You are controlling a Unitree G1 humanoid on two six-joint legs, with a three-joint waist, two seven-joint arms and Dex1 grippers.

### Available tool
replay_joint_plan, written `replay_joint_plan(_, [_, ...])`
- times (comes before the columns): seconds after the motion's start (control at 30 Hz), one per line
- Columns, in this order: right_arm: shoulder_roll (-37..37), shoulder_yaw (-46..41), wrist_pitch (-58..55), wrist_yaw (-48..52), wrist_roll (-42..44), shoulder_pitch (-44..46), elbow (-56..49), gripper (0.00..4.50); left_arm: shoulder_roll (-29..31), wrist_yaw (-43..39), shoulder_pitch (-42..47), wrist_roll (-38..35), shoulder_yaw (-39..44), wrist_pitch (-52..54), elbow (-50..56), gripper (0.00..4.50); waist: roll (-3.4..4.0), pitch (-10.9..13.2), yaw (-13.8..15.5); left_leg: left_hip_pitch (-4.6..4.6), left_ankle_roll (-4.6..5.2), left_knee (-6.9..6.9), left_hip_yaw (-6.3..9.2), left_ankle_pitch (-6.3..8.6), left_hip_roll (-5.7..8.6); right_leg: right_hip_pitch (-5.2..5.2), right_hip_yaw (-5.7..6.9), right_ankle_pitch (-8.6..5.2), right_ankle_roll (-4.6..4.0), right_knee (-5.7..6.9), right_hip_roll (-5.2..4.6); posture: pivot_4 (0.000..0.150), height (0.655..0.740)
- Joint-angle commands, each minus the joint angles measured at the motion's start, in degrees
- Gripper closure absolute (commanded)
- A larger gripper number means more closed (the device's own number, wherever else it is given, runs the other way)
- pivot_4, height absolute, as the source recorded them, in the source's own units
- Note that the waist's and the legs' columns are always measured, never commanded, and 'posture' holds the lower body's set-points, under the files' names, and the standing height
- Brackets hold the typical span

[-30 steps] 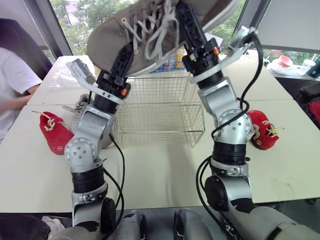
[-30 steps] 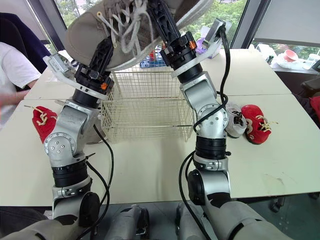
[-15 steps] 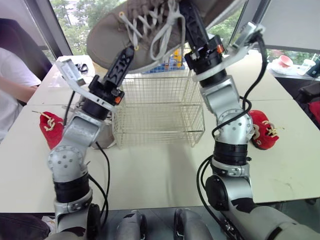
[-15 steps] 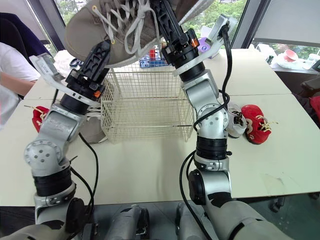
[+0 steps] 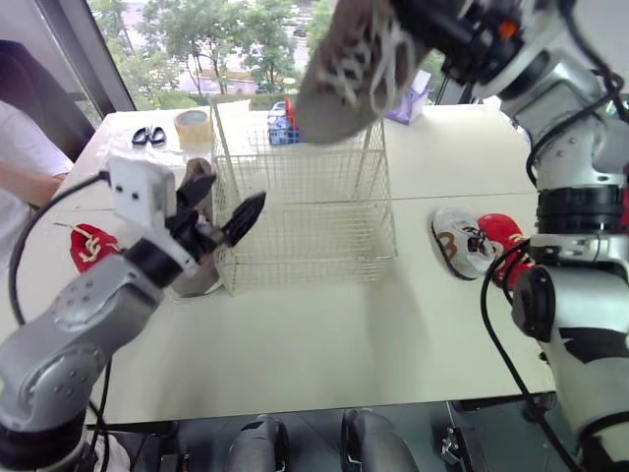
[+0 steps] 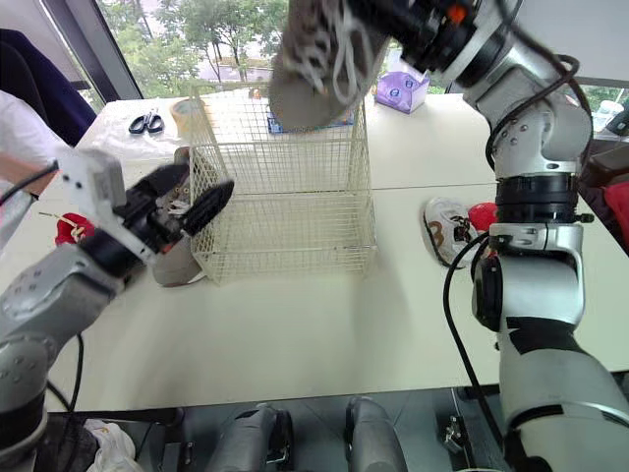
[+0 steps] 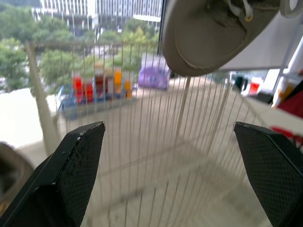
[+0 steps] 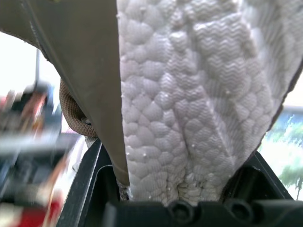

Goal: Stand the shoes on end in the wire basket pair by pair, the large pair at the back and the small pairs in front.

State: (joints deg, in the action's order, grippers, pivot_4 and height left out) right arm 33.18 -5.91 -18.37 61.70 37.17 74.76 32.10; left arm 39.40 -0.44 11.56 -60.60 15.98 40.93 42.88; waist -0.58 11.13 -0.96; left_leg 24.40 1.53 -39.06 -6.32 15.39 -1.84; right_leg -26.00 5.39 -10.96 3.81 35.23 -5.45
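Large grey shoe (image 5: 359, 69): clamped in right gripper (image 5: 432, 25), toe down above wire basket (image 5: 305, 216) rear; risk: toe snags rim wire, or shoe slips and topples flat; left gripper (image 5: 222, 200): spread wide, empty, beside basket.

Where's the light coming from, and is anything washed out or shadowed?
Left eye view: daylight enters through the windows behind the cream table, and the white wire basket throws a soft shadow in front of itself. Left wrist view: the big grey lace-up shoe is backlit by the window. Right wrist view: the background beside its sole is washed out.
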Motion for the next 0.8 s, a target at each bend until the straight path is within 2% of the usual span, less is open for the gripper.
replay_joint_plan(0.03, [0.34,2.83,7.84,7.95,-7.30,5.88,9.02,2.56,0.89,-2.61,-4.13,0.76,5.03,-1.45,1.12,0.04,0.05,0.01,0.04,0.00,0.00,0.00,-0.03,0.00,0.01,-0.02,-0.03,0.00,0.00,0.00,0.00,0.150,0.7400])
replay_joint_plan(0.2, [-1.97,3.41,17.35,12.11,-13.54,11.95,23.63,2.56,0.51,-5.10,-8.14,-0.25,7.88,-1.95,0.68,0.04,0.03,-0.03,0.17,-0.06,-0.02,-0.06,0.02,0.01,0.00,0.13,-0.01,0.00,-0.03,-0.05,0.00,0.150,0.7400])
replay_joint_plan(0.33, [-2.20,-1.77,15.95,11.20,-11.72,17.68,31.58,2.56,0.26,-5.04,-9.80,-1.74,9.69,-1.94,1.62,0.04,0.02,-0.05,-0.03,-0.19,-0.04,-0.08,0.02,0.02,0.00,0.25,-0.01,-0.05,-0.28,-0.07,-0.02,0.150,0.7400])
replay_joint_plan(0.53, [-0.63,-10.06,7.56,11.16,-7.67,21.67,35.25,2.56,-0.14,-5.70,-15.04,-8.31,12.13,-1.74,4.17,0.04,0.06,-0.02,0.03,0.14,-0.39,-0.04,0.00,-0.18,0.01,-0.15,-0.03,0.07,-0.14,-0.04,-0.11,0.150,0.7400])
replay_joint_plan(0.8, [-1.42,-8.11,17.87,8.98,-15.53,20.63,36.09,2.56,1.72,-7.74,-16.98,-9.03,13.15,-2.48,2.22,0.04,0.08,-0.01,0.08,0.22,-0.19,0.01,-0.05,-0.06,0.02,-0.26,-0.02,0.07,-0.13,-0.04,-0.10,0.150,0.7400])
